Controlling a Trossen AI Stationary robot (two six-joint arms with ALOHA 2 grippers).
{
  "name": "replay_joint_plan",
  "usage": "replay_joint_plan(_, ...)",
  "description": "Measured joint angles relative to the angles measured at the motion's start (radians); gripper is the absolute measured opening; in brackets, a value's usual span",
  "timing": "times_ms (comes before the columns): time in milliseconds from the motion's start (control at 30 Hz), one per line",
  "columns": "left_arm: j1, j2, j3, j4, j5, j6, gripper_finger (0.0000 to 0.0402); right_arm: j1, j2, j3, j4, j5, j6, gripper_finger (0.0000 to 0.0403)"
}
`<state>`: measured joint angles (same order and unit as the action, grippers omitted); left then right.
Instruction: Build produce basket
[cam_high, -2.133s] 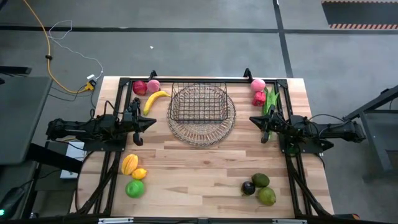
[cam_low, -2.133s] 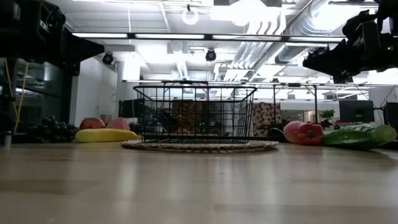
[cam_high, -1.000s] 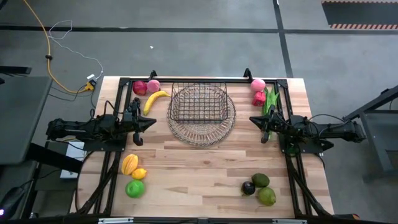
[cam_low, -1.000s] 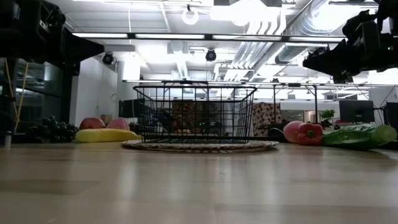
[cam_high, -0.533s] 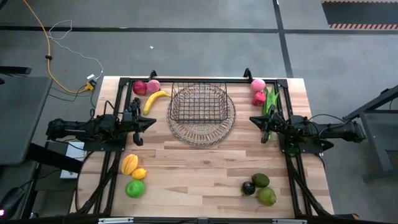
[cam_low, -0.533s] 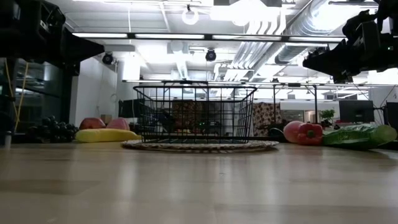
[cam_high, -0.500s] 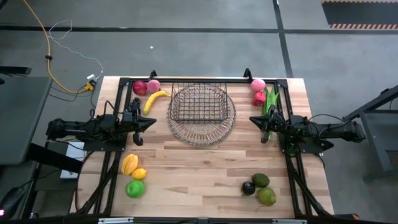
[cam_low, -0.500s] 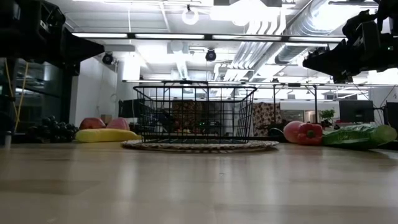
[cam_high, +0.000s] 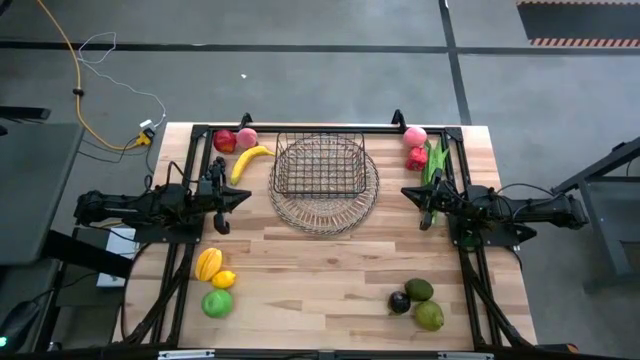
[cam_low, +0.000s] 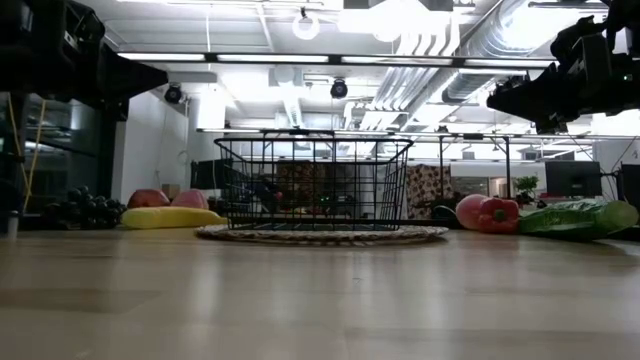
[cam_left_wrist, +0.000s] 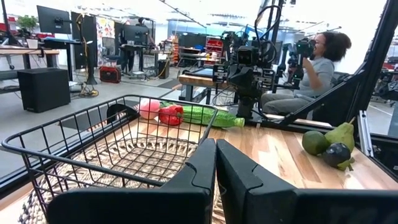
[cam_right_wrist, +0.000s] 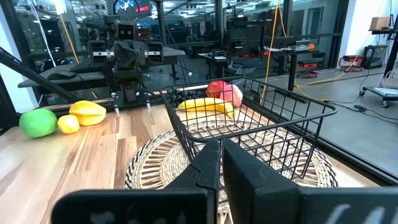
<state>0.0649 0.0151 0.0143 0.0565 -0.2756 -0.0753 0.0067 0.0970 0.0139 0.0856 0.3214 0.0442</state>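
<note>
The dark wire basket (cam_high: 320, 165) stands empty on a round woven dish (cam_high: 325, 212) at the table's far middle. Produce lies in groups of three. A red apple (cam_high: 225, 140), a pink fruit and a banana (cam_high: 250, 160) are at the far left. A pink fruit (cam_high: 415, 135), a red pepper and a long green vegetable (cam_high: 434, 162) are at the far right. My left gripper (cam_high: 245, 198) is shut and level, left of the basket, pointing at it. My right gripper (cam_high: 407, 192) is shut and level on the basket's right. Both are empty.
Near left lie an orange-yellow fruit (cam_high: 208, 264), a lemon (cam_high: 224, 280) and a green fruit (cam_high: 217, 302). Near right lie an avocado (cam_high: 419, 290), a dark purple fruit (cam_high: 400, 302) and a green pear (cam_high: 430, 316). A seated person (cam_left_wrist: 314, 65) is beyond the table's right side.
</note>
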Motion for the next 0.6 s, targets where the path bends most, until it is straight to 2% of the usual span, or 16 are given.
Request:
replay_joint_plan(133, 0.000, 0.000, 0.000, 0.008, -0.001, -0.001, 0.0003, 0.000, 0.000, 0.000, 0.000, 0.000, 0.000, 0.0012)
replay_joint_plan(333, 0.000, 0.037, 0.000, 0.179, -0.091, -0.041, 0.0011, 0.000, 0.000, 0.000, 0.000, 0.000, 0.000, 0.0012)
replay_joint_plan(433, 0.000, 0.107, 0.033, 0.135, -0.165, -0.069, 0.0044, 0.000, 0.000, 0.000, 0.000, 0.000, 0.000, 0.0012)
replay_joint_plan(600, 0.001, 0.297, 0.166, -0.066, -0.346, -0.146, 0.0140, 0.000, 0.000, 0.000, 0.000, 0.000, 0.000, 0.0012)
